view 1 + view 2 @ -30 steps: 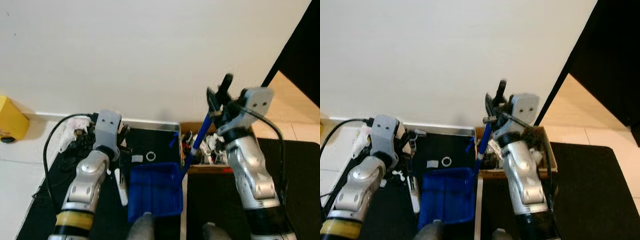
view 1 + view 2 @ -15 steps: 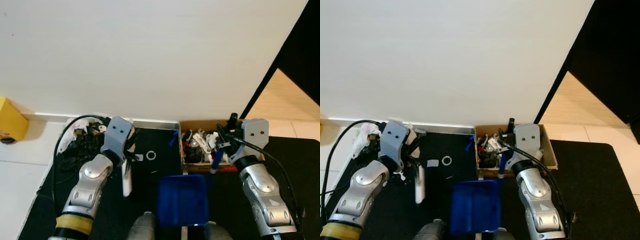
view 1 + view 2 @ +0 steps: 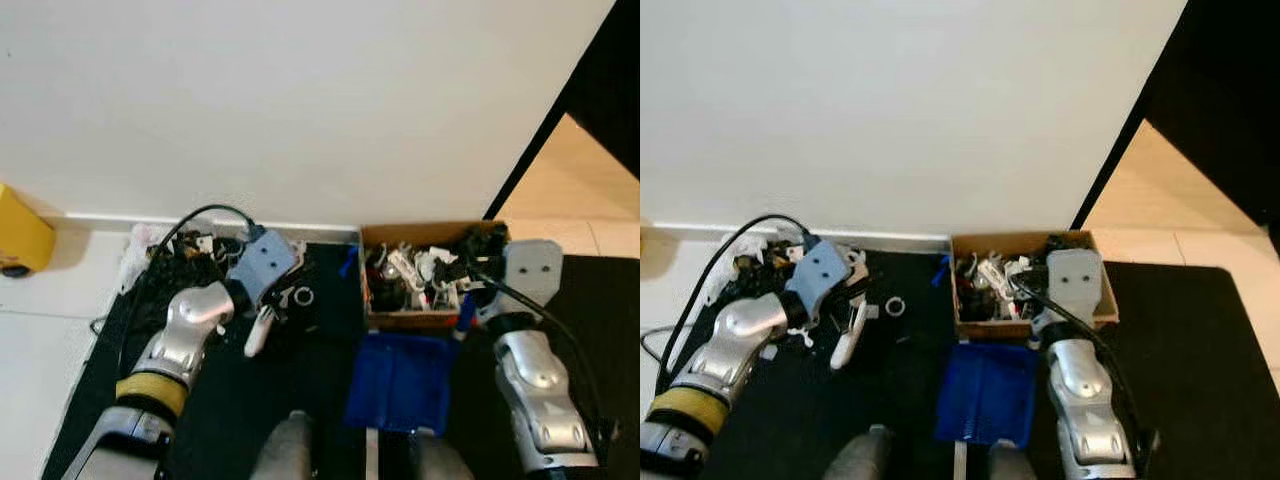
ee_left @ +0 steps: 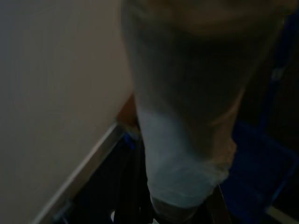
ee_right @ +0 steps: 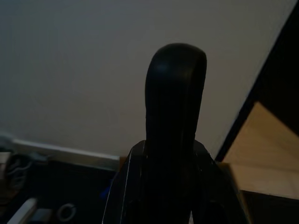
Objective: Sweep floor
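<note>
1. Left gripper (image 3: 845,305): high over the black mat (image 3: 760,400), near the wall. Its fingers pinch a white brush handle (image 3: 846,338) that slants down toward the mat. In the left wrist view a pale, blurred cylinder, the brush handle (image 4: 180,140), runs close past the lens.
2. Right gripper (image 3: 468,292): at the front edge of the cardboard box (image 3: 1025,245). It appears closed around the blue dustpan handle (image 3: 464,316), though the fingertips are hidden behind the wrist housing. The right wrist view shows the dark end of the dustpan handle between two fingers, against the wall.
3. Blue dustpan (image 3: 985,392): lies flat on the mat, just in front of the box and between the two arms.
4. Small white ring (image 3: 894,306): on the mat, near the left gripper.
5. Tangle of cables and white scraps (image 3: 165,250): against the baseboard, beside the left arm.
6. Box: holds mixed clutter.
7. Yellow object (image 3: 20,238): at the far left, on the light floor.
</note>
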Controlling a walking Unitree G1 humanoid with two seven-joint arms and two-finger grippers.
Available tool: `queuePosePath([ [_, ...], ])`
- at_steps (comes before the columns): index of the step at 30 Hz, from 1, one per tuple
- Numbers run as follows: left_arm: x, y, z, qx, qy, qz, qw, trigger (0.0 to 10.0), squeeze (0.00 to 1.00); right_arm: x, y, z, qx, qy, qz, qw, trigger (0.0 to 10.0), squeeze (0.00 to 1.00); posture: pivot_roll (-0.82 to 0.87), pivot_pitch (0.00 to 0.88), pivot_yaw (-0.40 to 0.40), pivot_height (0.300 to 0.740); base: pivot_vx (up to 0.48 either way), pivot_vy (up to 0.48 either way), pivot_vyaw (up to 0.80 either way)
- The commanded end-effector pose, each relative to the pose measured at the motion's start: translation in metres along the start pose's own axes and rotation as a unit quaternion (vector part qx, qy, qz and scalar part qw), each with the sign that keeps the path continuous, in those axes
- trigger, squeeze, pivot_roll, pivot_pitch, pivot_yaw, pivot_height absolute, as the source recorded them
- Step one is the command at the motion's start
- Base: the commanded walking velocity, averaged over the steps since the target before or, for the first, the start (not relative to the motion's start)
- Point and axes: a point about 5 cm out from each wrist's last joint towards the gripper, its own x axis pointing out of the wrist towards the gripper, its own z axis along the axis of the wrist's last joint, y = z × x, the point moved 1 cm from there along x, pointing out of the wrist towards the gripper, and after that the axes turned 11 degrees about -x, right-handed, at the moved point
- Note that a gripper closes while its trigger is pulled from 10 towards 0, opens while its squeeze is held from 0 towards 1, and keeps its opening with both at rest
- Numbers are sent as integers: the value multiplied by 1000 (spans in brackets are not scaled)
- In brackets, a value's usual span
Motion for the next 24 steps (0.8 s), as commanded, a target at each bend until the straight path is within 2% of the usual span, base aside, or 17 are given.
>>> queuePosePath([
  [1, -3, 2, 0, 37, 6, -17, 999, 10000, 0, -3, 2, 2, -3, -4, 0, 1000, 10000, 0, 66, 295, 74, 740, 0, 0, 0],
  [9, 5, 9, 0, 97, 21, -40, 994, 10000, 0, -6, 4, 6, -2, -12, -2, 1000, 10000, 0, 40, 334, 81, 740, 0, 0, 0],
  [10, 5, 12, 0, 122, 26, -47, 991, 10000, 0, -8, 2, 8, -2, -14, -4, 1000, 10000, 0, 32, 340, 79, 740, 0, 0, 0],
  [11, 5, 12, 0, 122, 26, -47, 991, 10000, 0, -8, 2, 8, -2, -14, -4, 1000, 10000, 0, 32, 340, 79, 740, 0, 0, 0],
  [16, 4, 18, 0, 187, 36, -43, 981, 10000, 0, -13, -18, 9, -22, -14, -25, 999, 10000, 0, 1, 354, 68, 740, 0, 0, 0],
  [18, 4, 17, 0, 192, 36, -46, 980, 10000, 0, -13, -23, 10, -27, -15, -30, 999, 10000, 0, -11, 359, 65, 740, 0, 0, 0],
  [20, 6, 16, 0, 198, 30, -51, 978, 10000, 0, -13, -35, 14, -37, -20, -43, 998, 10000, 0, -36, 370, 62, 740, 0, 0, 0],
  [21, 6, 16, 0, 198, 30, -51, 978, 10000, 0, -13, -35, 14, -37, -20, -43, 998, 10000, 0, -36, 370, 62, 740, 0, 0, 0],
  [23, 8, 19, 2, 185, 23, -37, 982, 10000, 0, -13, -46, 20, -45, -25, -51, 997, 10000, 0, -71, 388, 52, 740, 0, 0, 0],
  [24, 8, 19, 2, 185, 23, -37, 982, 10000, 0, -13, -46, 20, -45, -25, -51, 997, 10000, 0, -71, 388, 52, 740, 0, 0, 0],
])
